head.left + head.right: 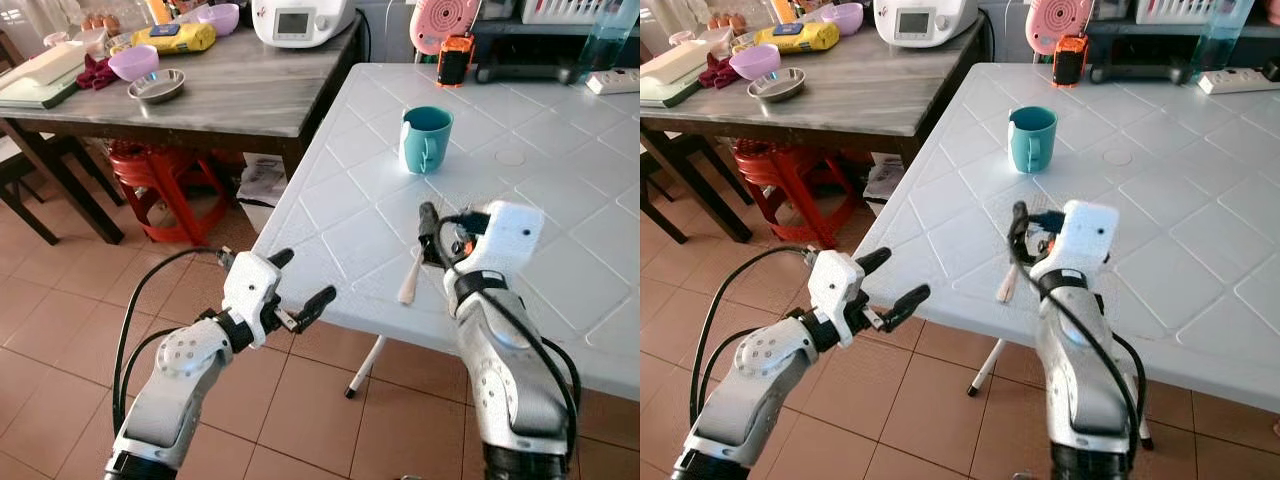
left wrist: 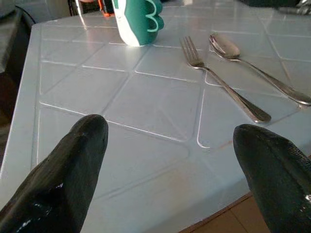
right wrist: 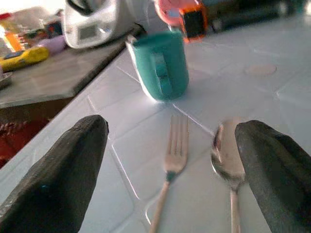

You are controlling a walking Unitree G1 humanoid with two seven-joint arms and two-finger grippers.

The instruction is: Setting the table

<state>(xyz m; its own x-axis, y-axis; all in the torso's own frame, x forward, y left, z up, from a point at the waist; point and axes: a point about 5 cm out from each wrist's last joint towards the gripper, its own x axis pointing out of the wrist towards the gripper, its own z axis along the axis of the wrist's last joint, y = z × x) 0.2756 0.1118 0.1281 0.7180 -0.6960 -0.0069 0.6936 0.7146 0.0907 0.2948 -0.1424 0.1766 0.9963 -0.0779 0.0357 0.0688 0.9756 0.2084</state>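
Over on your far left, the wooden desk (image 1: 230,95) carries purple bowls (image 1: 133,61), a metal dish (image 1: 156,86) and a white appliance (image 1: 300,20), and none of it is in play right now. Moving in, your left gripper (image 1: 298,285) hangs off the near corner of the white desk (image 1: 560,200), out over the tiled floor (image 1: 60,330), jaws released and spread wide with nothing between them. From its wrist view you're looking straight across the desk top at the cutlery.

Next along, the teal mug (image 1: 426,139) stands upright, well back from the edge. In front of it the fork (image 3: 170,170) and spoon (image 3: 227,162) lie flat side by side, handles toward you, just apart, near the front edge of the desk.

Then your right gripper (image 1: 432,232) sits right over those handles, well above the surface, jaws released and wide, straddling both pieces in its wrist view.

The place setting looks close to laid, by my reading. Watch the risks, though: lower that right arm carelessly and a finger or the trailing cable could catch a handle and drag fork or spoon off the front edge. Close the jaws here and you'd likely shut on nothing but air. Swing the left arm inward and it could clip the desk corner.
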